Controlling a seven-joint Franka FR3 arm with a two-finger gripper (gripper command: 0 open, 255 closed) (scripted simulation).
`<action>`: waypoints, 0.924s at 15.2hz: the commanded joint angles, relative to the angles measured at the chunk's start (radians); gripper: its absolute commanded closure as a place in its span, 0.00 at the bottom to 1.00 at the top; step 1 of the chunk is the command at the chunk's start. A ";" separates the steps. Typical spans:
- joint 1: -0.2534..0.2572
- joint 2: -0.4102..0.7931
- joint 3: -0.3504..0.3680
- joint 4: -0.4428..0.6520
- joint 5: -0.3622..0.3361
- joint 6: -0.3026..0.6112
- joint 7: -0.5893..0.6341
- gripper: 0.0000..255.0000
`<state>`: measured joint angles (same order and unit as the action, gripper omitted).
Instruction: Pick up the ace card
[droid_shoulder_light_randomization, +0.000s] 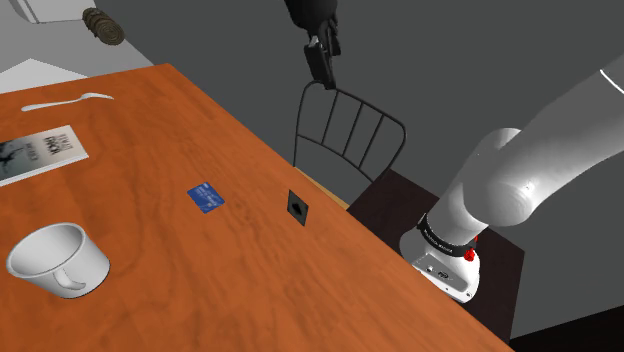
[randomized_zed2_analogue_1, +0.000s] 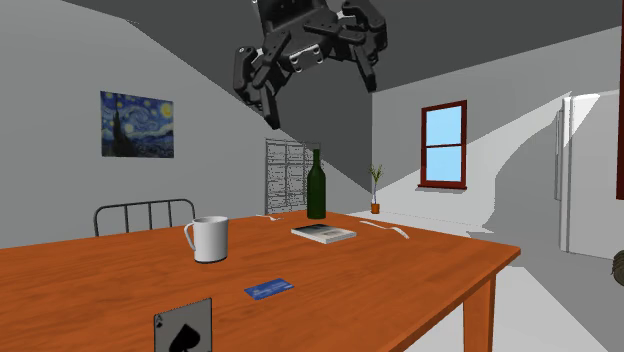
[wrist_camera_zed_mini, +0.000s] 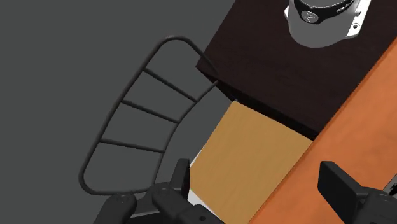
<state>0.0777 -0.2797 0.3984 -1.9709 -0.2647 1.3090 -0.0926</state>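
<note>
**Pincer (droid_shoulder_light_randomization: 323, 58) open and high, ace card (droid_shoulder_light_randomization: 298, 208) far below**

Hangs with both black fingers (wrist_camera_zed_mini: 181, 178) spread wide, clasping nothing, above the metal-backed chair (droid_shoulder_light_randomization: 351, 128) just outside the long edge of the table (droid_shoulder_light_randomization: 200, 300). Look for the ace card close to that same edge: small, dark, marked with a spade, well apart from the pincer. Just inward from it, toward the table's middle, note a blue card (droid_shoulder_light_randomization: 206, 196). Seems to face the camera in the second exterior view, so cannot say whether lying flat or propped up.

First carry across the edge until over the tabletop, and only then lower, to stay clear of the chair back. Centre above the spade and turn the wrist so the fingers straddle the card's shorter span. If flat, expect very little to bite on: bring both tips down to touch the tabletop either side, then close slowly. If upright, pinch the two faces from above. Keep off the blue card, and leave alone the white mug (droid_shoulder_light_randomization: 55, 262) well away across the table.
</note>
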 joint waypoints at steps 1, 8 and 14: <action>0.023 0.114 0.063 0.053 -0.054 -0.054 0.012 0.00; 0.162 0.485 0.208 0.183 -0.231 -0.260 0.046 0.00; 0.316 0.751 0.252 0.212 -0.336 -0.403 0.031 0.00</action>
<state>0.3660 0.4271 0.6431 -1.7573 -0.5868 0.9291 -0.0600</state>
